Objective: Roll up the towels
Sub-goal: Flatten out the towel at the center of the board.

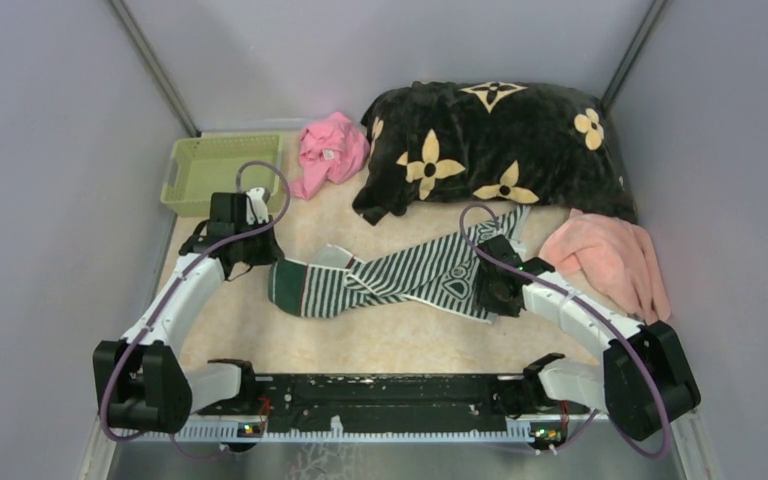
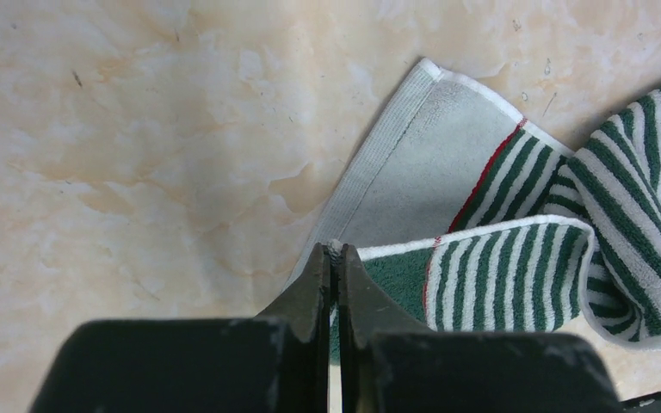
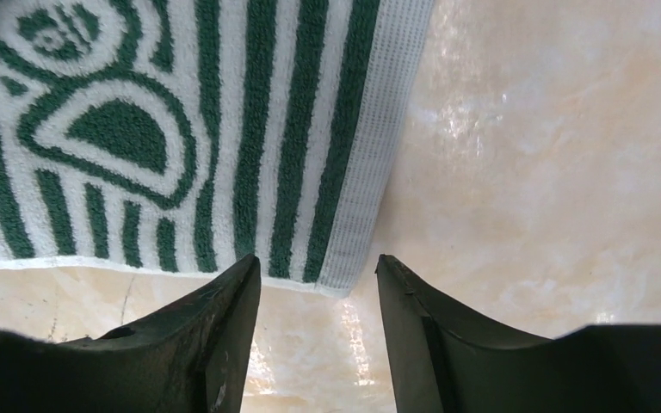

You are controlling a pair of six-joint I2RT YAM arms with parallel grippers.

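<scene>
Top view: the right gripper (image 1: 490, 292) sat over the striped towel's (image 1: 400, 272) lower-right end and covered it; whether the towel's upper-right tip slipped under the black blanket (image 1: 490, 140) could not be told. Left wrist view: towel ran off the right edge, its corner swallowed between the left gripper's (image 2: 334, 258) pressed fingers. Right wrist view: cut off top and left.

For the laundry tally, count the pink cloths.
2: bright pink bundle beside the green basket; pale salmon towel at the right. Others may hide under the black blanket.
</scene>
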